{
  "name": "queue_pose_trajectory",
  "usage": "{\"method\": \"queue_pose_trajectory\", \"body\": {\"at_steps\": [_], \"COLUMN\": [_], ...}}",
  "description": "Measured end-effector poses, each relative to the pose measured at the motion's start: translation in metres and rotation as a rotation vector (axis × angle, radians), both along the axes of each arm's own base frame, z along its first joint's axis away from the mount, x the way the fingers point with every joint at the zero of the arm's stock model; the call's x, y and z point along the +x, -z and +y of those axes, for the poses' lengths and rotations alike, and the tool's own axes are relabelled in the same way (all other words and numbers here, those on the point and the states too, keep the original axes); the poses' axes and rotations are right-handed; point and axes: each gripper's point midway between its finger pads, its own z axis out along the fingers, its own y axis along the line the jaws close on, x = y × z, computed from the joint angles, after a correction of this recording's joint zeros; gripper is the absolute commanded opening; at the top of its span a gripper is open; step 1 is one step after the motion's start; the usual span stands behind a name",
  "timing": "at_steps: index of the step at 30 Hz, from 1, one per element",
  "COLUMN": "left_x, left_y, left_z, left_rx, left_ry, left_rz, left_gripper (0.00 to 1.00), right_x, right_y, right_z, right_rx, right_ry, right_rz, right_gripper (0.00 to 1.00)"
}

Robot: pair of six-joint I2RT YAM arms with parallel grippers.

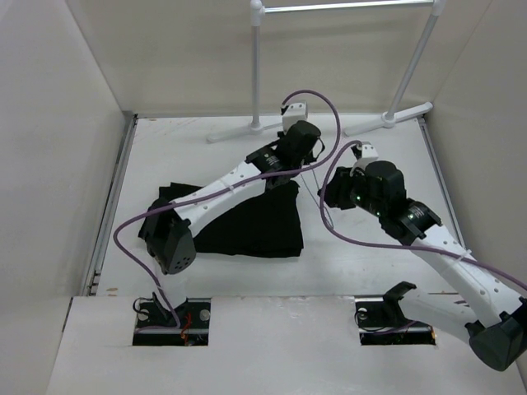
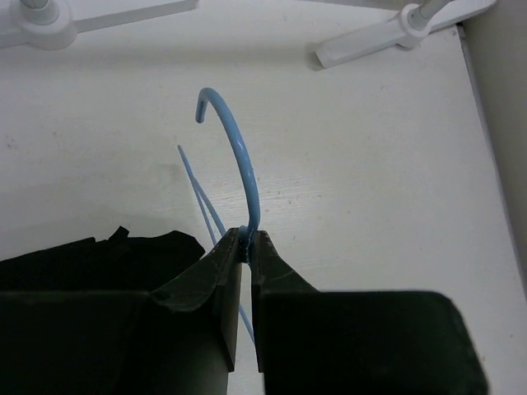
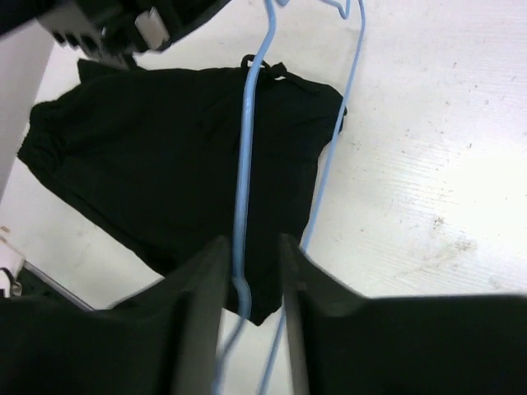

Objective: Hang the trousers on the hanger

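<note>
left fingers: your left gripper (image 2: 249, 240) is pinched closed on the hanger (image 2: 244, 160), right at the base of the hook; both pads (image 2: 218, 271) press the wire with no gap showing.
right fingers: your right gripper (image 3: 247, 247) is narrowly parted, and the gap is wider than the wire. One hanger wire runs down between the fingers (image 3: 202, 280), close to the one on the view's left; you cannot tell if it touches.
hanger: thin light-blue wire with the hook curving up and away from your left fingers. Its lower wires cross in front of the right edge of the trousers in the right wrist view; contact with the cloth is unclear.
trousers: the trousers (image 1: 247, 218) are black and lie rumpled flat on the table, left of centre and partly under your left arm. They are not on the hanger.
surface: white table (image 1: 354, 271), scuffed and speckled in places.
room: white clothes rack (image 1: 257, 66) at the far edge, its feet on the table. Plain pale walls (image 1: 82, 123) close in on three sides.
</note>
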Motion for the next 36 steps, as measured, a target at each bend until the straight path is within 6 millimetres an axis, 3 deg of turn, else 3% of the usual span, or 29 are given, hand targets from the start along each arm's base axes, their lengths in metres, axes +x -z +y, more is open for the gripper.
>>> {"method": "queue_pose_trajectory", "body": {"at_steps": [5, 8, 13, 16, 21, 24, 31, 36], "left_x": [-0.021, -0.036, -0.067, -0.086, -0.107, -0.112, -0.101, -0.091], "left_y": [-0.006, -0.011, -0.001, 0.027, 0.089, 0.109, 0.104, 0.093], "left_z": [0.012, 0.017, 0.015, 0.016, 0.037, 0.050, 0.049, 0.052], "left_rx": [-0.113, -0.202, -0.346, -0.380, -0.372, -0.357, -0.411, -0.404], "left_ry": [-0.044, -0.067, -0.051, -0.033, -0.047, -0.080, -0.127, -0.164], "left_rz": [-0.024, -0.050, -0.089, -0.078, -0.063, -0.077, -0.148, -0.186], "left_gripper": [0.00, 0.00, 0.00, 0.00, 0.00, 0.00, 0.00, 0.00], "right_x": [-0.006, -0.004, 0.006, 0.010, 0.023, 0.026, 0.032, 0.023], "right_y": [-0.014, -0.018, -0.005, 0.007, 0.041, 0.058, 0.109, 0.133], "right_z": [-0.010, -0.018, -0.025, -0.013, 0.007, 0.019, 0.039, 0.039], "right_rx": [0.052, 0.091, 0.165, 0.215, 0.265, 0.281, 0.276, 0.261], "right_ry": [0.024, 0.046, 0.098, 0.079, 0.067, 0.055, 0.035, 0.039], "right_rz": [-0.030, -0.023, 0.047, 0.109, 0.215, 0.259, 0.353, 0.390], "right_gripper": [0.54, 0.54, 0.16, 0.13, 0.31, 0.37, 0.40, 0.52]}}
